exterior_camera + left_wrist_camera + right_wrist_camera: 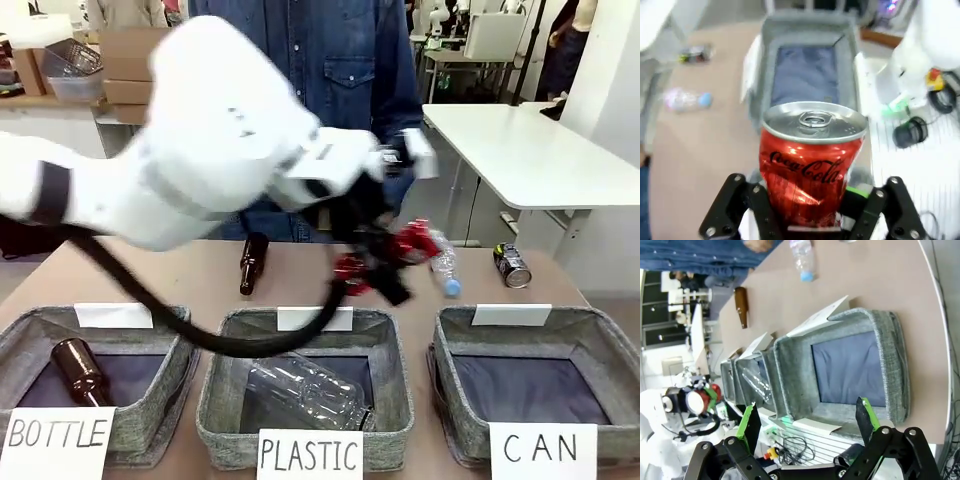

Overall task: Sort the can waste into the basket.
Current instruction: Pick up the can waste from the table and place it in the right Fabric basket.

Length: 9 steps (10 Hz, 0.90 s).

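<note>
My left gripper (385, 265) is shut on the red dented can (412, 244) and holds it in the air above the table, behind the middle basket. In the left wrist view the red can (810, 165) stands between the fingers of the gripper (807, 197), with the empty CAN basket (757, 75) beyond it. The dark can (511, 266) lies on the table at the far right, behind the CAN basket (455, 370). My right gripper (807, 420) hangs open in the air short of the CAN basket (890, 340), nothing between its fingers.
A clear plastic bottle (443, 262) and a brown bottle (252, 263) lie on the table. The PLASTIC basket (215, 390) holds a clear bottle, the BOTTLE basket (20, 345) a brown one. A person (330, 60) stands at the far side.
</note>
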### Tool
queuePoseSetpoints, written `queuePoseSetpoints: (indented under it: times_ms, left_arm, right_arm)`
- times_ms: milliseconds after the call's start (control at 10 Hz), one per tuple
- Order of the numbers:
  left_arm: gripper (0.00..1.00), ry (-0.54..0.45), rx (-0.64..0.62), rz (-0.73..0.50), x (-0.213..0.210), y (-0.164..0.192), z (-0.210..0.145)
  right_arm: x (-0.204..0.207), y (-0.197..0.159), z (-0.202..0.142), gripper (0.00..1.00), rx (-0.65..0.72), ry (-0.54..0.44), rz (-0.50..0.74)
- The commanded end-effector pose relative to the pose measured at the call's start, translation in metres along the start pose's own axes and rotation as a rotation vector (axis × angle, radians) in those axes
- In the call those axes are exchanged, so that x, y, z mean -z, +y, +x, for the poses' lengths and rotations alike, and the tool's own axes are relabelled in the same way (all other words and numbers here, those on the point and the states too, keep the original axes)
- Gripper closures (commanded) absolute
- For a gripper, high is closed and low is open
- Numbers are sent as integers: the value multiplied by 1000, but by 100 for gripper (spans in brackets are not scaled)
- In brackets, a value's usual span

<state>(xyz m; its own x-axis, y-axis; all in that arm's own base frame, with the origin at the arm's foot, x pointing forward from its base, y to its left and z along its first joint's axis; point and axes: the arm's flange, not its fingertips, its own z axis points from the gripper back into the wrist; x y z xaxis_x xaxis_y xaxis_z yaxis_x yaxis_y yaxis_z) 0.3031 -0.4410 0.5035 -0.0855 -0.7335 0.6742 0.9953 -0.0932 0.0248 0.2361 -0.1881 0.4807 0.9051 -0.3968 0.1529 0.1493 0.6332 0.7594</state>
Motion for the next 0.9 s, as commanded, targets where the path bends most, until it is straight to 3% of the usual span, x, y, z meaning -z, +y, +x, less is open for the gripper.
queuePoseSetpoints:
  times_ms: [0, 100, 300, 800]
  left_arm:
    - [100, 41, 81, -80, 61, 36, 76]
    - [100, 75, 105, -116, 95, 45, 107]
    - [100, 123, 82, -125, 141, 57, 127]
    - [100, 152, 47, -107, 161, 64, 116]
  right_arm:
    - [1, 2, 1, 0, 15, -9, 5]
    - [1, 2, 1, 0, 15, -9, 5]
    - [1, 2, 1, 0, 15, -9, 5]
    - [1, 2, 1, 0, 15, -9, 5]
